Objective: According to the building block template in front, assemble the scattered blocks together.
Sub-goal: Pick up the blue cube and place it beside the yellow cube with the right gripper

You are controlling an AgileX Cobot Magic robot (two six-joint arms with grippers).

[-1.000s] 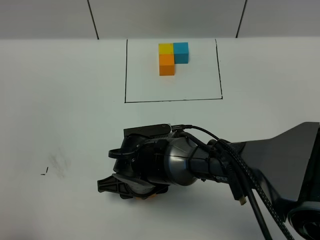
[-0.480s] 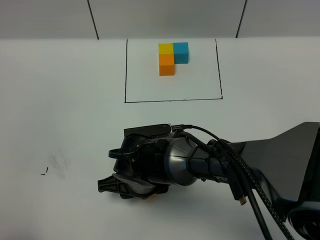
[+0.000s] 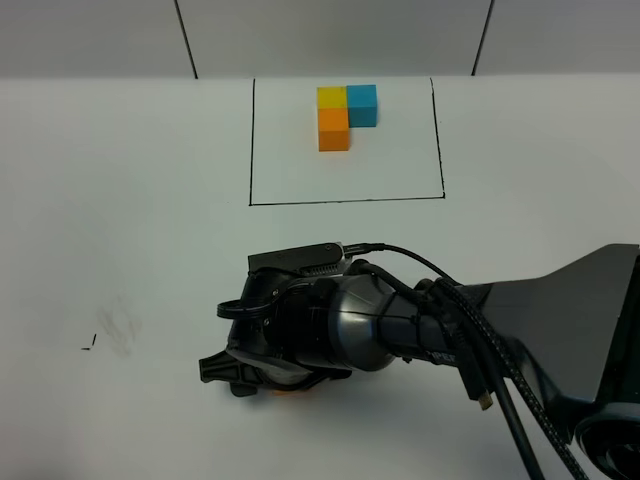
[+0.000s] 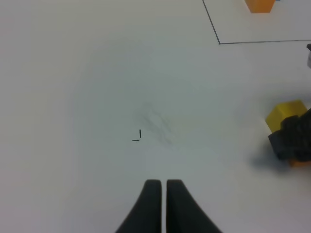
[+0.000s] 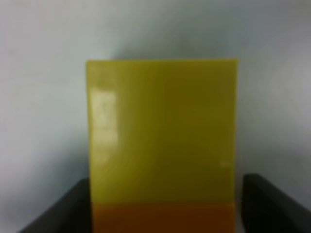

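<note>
The building block template (image 3: pixel 345 113), a small L of yellow, blue and orange cubes, lies inside a black outline (image 3: pixel 250 160) at the far middle of the table. My right gripper (image 3: pixel 262 380) reaches across to the near middle and hides most of the scattered blocks there; only an orange sliver (image 3: pixel 290 392) shows. In the right wrist view a yellow block (image 5: pixel 163 131) sits flush against an orange block (image 5: pixel 163 218). The right gripper (image 5: pixel 165 204) is open, its fingers (image 5: pixel 274 201) beside the orange one with a thin gap. My left gripper (image 4: pixel 163 187) is shut and holds nothing.
The left wrist view shows the yellow block (image 4: pixel 286 114) and an orange edge (image 4: pixel 300 164) behind the right gripper's dark fingers (image 4: pixel 290 141). Small black marks (image 4: pixel 137 136) and a faint smudge (image 3: pixel 118 325) lie on the white table (image 3: pixel 120 200). The right arm's cables (image 3: pixel 500 380) trail at the near right.
The right gripper's jaws have spread a little away from the blocks. Less orange shows under the gripper in the exterior view. The left gripper has not moved.
</note>
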